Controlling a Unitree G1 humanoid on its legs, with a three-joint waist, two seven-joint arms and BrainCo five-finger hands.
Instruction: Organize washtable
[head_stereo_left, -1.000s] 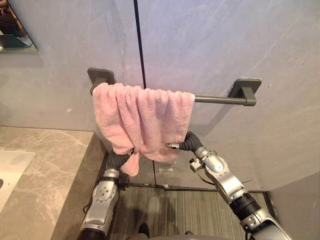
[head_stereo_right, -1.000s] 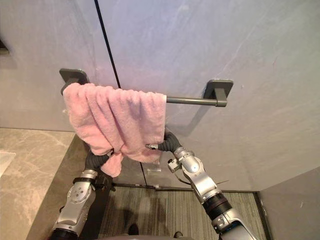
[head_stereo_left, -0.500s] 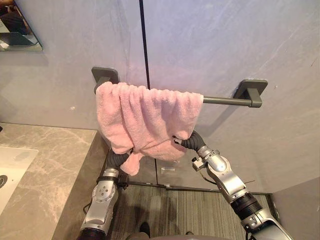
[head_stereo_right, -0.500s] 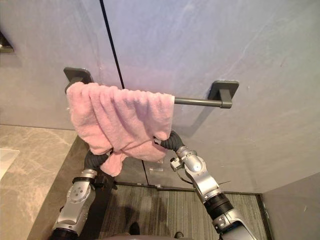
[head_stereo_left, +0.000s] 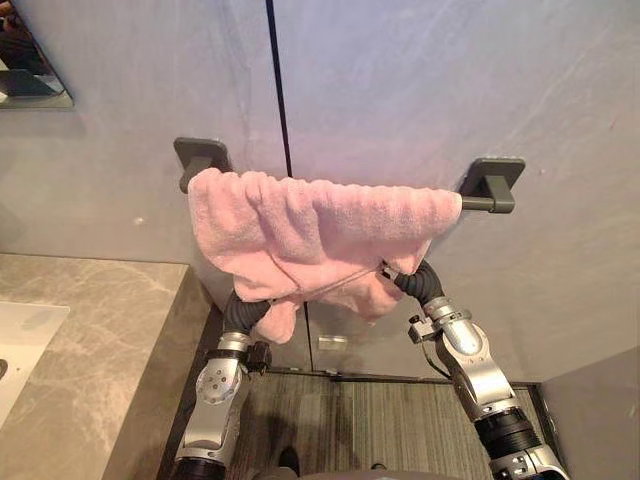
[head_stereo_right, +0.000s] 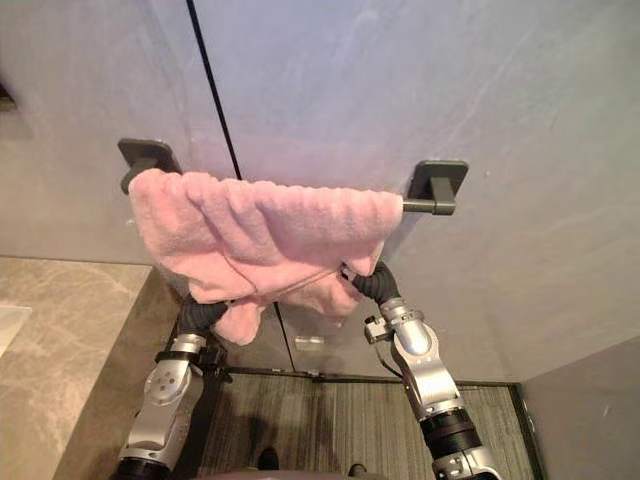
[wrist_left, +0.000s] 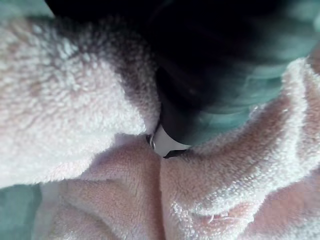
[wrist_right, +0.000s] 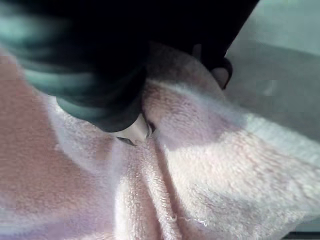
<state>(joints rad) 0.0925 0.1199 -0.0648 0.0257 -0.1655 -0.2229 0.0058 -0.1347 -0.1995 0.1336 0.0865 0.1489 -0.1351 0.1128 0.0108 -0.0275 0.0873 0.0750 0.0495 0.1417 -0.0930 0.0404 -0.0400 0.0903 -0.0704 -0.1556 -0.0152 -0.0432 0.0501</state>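
While the pink terry towel (head_stereo_left: 310, 225) hangs along the dark grey wall rail (head_stereo_left: 478, 203), we judge spreading underway; left hand (head_stereo_left: 244, 312) at 7 o'clock, right hand (head_stereo_left: 419, 283) at 5, fingers buried in cloth, we can't tell their grip. Next: level hem.

A dark vertical seam (head_stereo_left: 278, 90) splits the grey stone-look wall (head_stereo_left: 420, 70). Far to the left of the seam, high on the wall, a mirror's corner (head_stereo_left: 25, 80) shows. Below the seam lies grey striped floor (head_stereo_left: 350, 420).
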